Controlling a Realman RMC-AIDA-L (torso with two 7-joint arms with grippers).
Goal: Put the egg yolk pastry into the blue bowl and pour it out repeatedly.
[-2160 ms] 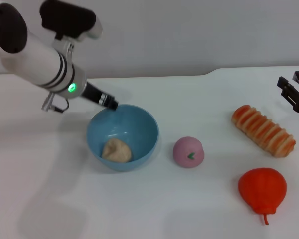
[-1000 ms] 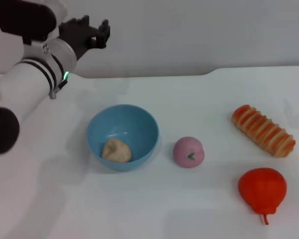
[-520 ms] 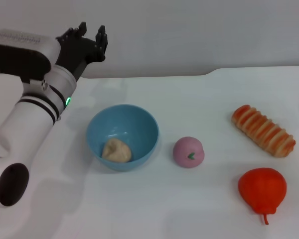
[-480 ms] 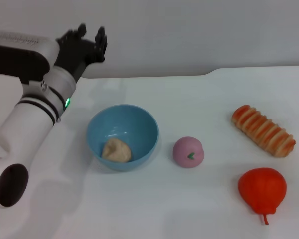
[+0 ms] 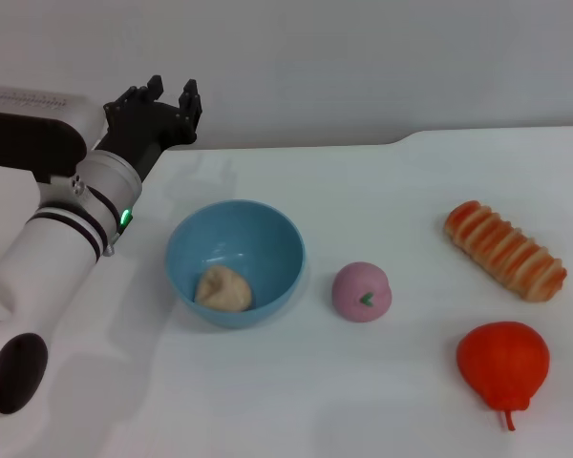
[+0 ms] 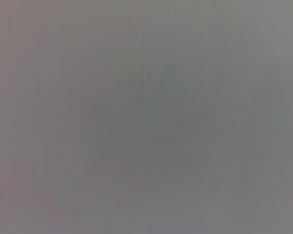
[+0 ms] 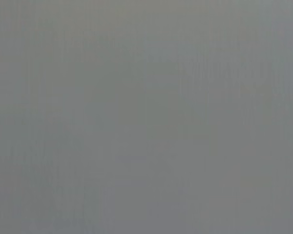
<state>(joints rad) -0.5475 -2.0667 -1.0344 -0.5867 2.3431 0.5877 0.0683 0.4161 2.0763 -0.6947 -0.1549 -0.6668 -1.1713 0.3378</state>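
Both wrist views blank grey, egg yolk pastry (image 5: 222, 287) inside blue bowl (image 5: 267, 229), left gripper (image 5: 170, 99) raised behind bowl, fingers apart, empty, right gripper out of frame, no readable writing

Head view is bright and evenly lit, sharp throughout; soft, faint shadows fall on the white counter (image 5: 363, 401) at lower left. Both wrist views are blank, featureless grey.

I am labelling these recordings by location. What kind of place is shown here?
Probably a robot test bench, not a real kitchen: a plain white table against a bare wall, a blue bowl holding an egg yolk pastry, and toy-like foods nearby.
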